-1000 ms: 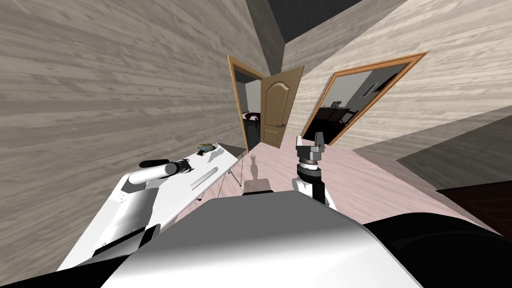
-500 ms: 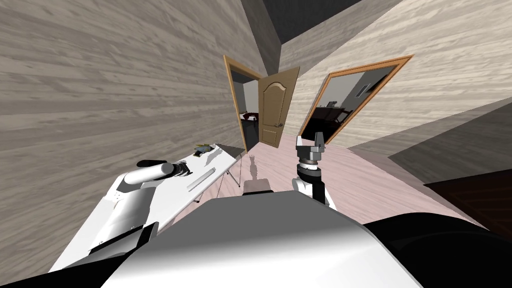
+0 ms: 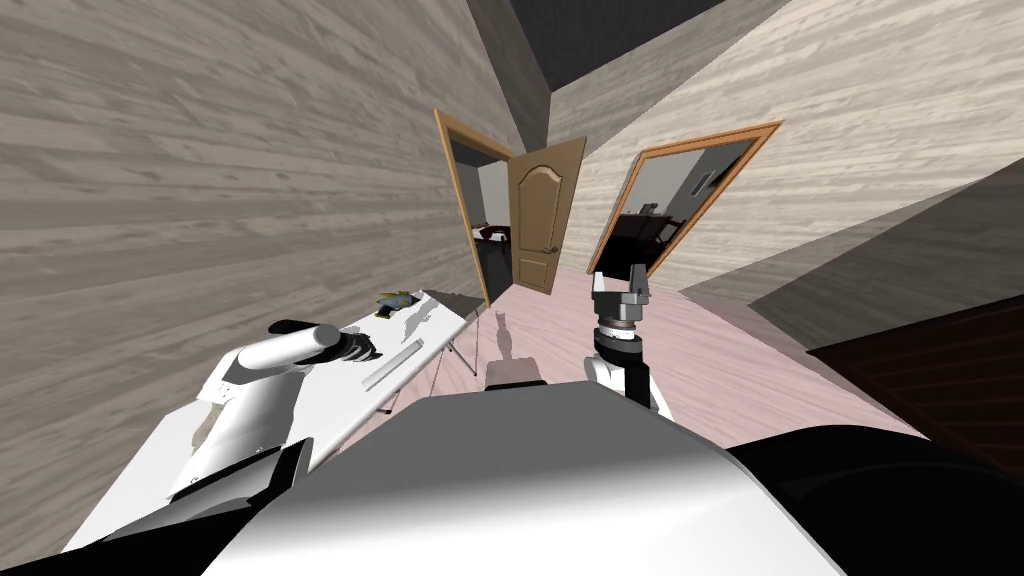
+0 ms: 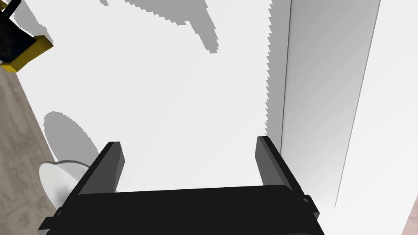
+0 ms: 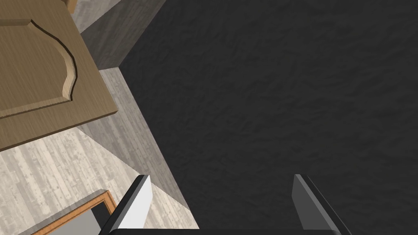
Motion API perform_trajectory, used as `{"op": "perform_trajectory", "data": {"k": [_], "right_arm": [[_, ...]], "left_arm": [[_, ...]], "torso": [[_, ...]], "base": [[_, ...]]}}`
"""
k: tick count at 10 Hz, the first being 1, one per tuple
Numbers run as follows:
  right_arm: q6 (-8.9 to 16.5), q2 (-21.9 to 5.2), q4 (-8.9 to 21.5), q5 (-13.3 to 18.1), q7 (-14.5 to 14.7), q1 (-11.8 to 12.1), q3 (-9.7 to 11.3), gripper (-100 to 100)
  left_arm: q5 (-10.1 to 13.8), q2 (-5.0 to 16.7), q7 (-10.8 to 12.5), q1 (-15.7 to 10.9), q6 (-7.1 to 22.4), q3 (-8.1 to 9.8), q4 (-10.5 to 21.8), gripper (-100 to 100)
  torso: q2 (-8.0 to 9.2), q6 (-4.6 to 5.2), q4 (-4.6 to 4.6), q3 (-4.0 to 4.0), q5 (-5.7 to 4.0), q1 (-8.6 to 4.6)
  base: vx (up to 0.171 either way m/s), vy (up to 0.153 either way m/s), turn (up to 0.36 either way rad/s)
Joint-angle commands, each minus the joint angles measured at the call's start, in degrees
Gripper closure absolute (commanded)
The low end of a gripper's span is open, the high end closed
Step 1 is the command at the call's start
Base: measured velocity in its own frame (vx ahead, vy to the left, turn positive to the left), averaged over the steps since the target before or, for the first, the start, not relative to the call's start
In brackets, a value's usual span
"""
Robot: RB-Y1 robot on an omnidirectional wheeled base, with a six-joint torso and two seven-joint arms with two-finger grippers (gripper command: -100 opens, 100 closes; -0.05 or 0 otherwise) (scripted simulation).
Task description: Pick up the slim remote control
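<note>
Left wrist view: approach stage, slim remote control (image 4: 326,102) not yet grasped.
Over the white desk (image 4: 163,81) the left tool (image 4: 188,142) hovers with fingers apart and nothing between them; the remote, a long flat light grey slab with straight edges and a smooth face, lies just outside one finger, along the desk's room-side long edge. Remaining, by judgement: centre across the slab's narrow width, lower, clamp, lift. A yellow-and-black item (image 4: 20,49) sits near the desk's far end. Off the desk, the right tool (image 3: 620,283) is raised, fingers apart.
</note>
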Motion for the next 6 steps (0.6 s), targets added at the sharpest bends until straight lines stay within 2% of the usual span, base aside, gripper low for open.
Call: {"op": "perform_trajectory", "data": {"k": [1,2,3,4,5,6], "right_arm": [[0.00,0.00,0.00,0.00,0.00,0.00,0.00,0],[0.00,0.00,0.00,0.00,0.00,0.00,0.00,0],[0.00,0.00,0.00,0.00,0.00,0.01,0.00,0],[0.00,0.00,0.00,0.00,0.00,0.00,0.00,0],[0.00,0.00,0.00,0.00,0.00,0.01,0.00,0],[0.00,0.00,0.00,0.00,0.00,0.00,0.00,0]], "left_arm": [[0.26,0.15,0.50,-0.10,2.86,0.10,0.92,-100],[0.26,0.15,0.50,-0.10,3.41,0.10,0.92,-100],[0.87,0.70,1.25,-0.48,5.57,0.30,2.96,-100],[0.87,0.70,1.25,-0.48,6.69,0.30,2.96,-100],[1.41,1.16,1.95,-0.77,8.42,0.43,4.90,-100],[1.41,1.16,1.95,-0.77,9.71,0.43,4.90,-100]], "torso": [[0.00,0.00,0.00,0.00,0.00,0.00],[-0.01,-0.02,0.00,-0.01,0.00,0.01],[-0.03,-0.04,0.00,-0.01,0.01,0.05],[-0.02,0.00,0.00,-0.01,0.01,0.04],[-0.01,-0.04,0.00,-0.01,0.01,0.06],[-0.01,-0.02,0.00,-0.01,0.01,0.06]], "base": [[-0.008,-0.025,-0.071],[-0.002,-0.013,-0.005],[-0.006,-0.017,-0.137],[-0.009,-0.012,-0.069],[-0.008,-0.014,-0.088],[-0.005,-0.009,-0.073]]}}
